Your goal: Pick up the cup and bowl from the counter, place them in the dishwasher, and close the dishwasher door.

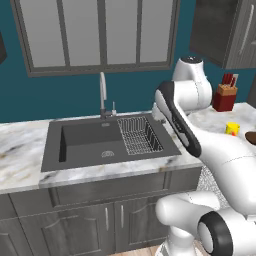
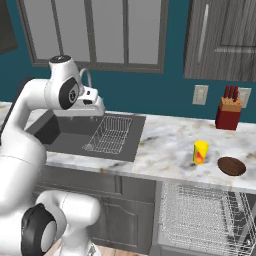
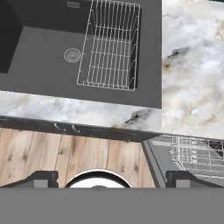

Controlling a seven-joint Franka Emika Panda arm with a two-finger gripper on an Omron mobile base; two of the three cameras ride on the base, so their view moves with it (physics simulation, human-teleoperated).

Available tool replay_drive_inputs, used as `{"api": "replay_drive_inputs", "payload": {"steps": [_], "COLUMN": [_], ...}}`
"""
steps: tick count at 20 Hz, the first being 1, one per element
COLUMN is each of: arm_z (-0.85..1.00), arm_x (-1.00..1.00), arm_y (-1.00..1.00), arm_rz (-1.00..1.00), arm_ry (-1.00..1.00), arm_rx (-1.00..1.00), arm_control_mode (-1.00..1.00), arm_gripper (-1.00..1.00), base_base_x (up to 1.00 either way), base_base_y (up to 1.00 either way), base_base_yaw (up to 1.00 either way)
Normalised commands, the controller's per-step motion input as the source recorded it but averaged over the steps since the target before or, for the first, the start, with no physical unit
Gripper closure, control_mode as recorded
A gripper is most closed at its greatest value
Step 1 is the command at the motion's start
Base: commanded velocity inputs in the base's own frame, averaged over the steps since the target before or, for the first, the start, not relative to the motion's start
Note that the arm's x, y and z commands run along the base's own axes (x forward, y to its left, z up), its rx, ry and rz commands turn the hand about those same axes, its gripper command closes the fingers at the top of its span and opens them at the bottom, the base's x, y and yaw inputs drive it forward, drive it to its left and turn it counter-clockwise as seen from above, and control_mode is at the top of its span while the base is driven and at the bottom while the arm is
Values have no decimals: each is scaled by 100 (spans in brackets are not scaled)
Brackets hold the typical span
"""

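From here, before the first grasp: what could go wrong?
1. The cup and bowl sit close together; open fingers reaching for the cup might nudge the bowl.
2. The bowl lies near the counter front edge, above the dishwasher rack; a push could tip it off.

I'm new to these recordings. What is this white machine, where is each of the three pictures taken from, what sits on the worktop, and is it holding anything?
The white machine is a robot arm on a driving base in a simulated kitchen. Two pictures come from cameras on the base, behind the arm to its left and right. The third looks along the gripper: its dark fingertips stand wide apart at the bottom, with nothing between them, so it holds nothing. On the counter stand a yellow cup, a dark brown bowl beside it, and a red knife block near the wall. The sink holds a wire basket. Below the cup, the dishwasher shows its wire rack.
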Motion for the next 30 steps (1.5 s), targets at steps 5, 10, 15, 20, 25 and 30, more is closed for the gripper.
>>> {"api": "replay_drive_inputs", "payload": {"steps": [5, 10, 15, 20, 25, 30], "arm_z": [-26, -11, 0, -1, -21, -19], "arm_x": [-14, -11, -1, 0, 0, 0], "arm_y": [-8, -23, -45, -47, -32, -29], "arm_rz": [0, 0, 0, 0, 0, 0], "arm_ry": [0, -2, -1, 0, 0, 0], "arm_rx": [-15, -8, 0, 0, 0, 0], "arm_control_mode": [-100, -100, -100, -100, -100, -100], "arm_gripper": [-100, -100, -100, -100, -100, -100], "base_base_x": [0, 0, 0, 0, 0, 0], "base_base_y": [0, 0, 0, 0, 0, 0], "base_base_yaw": [0, 0, 0, 0, 0, 0]}}
